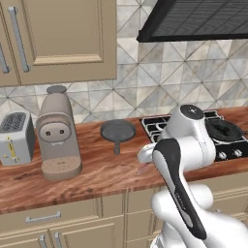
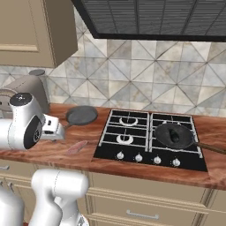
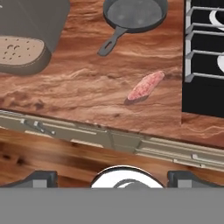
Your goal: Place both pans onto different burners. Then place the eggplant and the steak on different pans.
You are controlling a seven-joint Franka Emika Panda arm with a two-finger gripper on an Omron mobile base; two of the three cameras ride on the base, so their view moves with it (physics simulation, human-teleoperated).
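Dark pan [image 2: 173, 135] already seated on the front right burner of the cooktop [image 2: 110, 152], eggplant [image 2: 175, 136] lying inside it, long handle trailing off to the right. Grey pan [image 2: 81, 115] not yet on a burner: out on the wooden counter [image 1: 97, 172] just left of the cooktop, short handle pointing toward the counter's front edge. Steak [image 3: 145, 85] flat on the counter too, between that pan's handle and the cooktop's front left corner, nearer the front edge.

Gripper [image 3: 111, 177] hanging out in front of the counter edge, well short of pan and steak, tips spread wide, nothing between them.

Likely step in hand: fetching the grey pan. Best taken by the handle, close to the bowl, jaws across its thickness, not along it. Approach from above and steer clear of the steak beside the handle. Lift high enough to clear the light grey grates, then set down centred on a left burner [image 2: 125, 140], level, before letting go.
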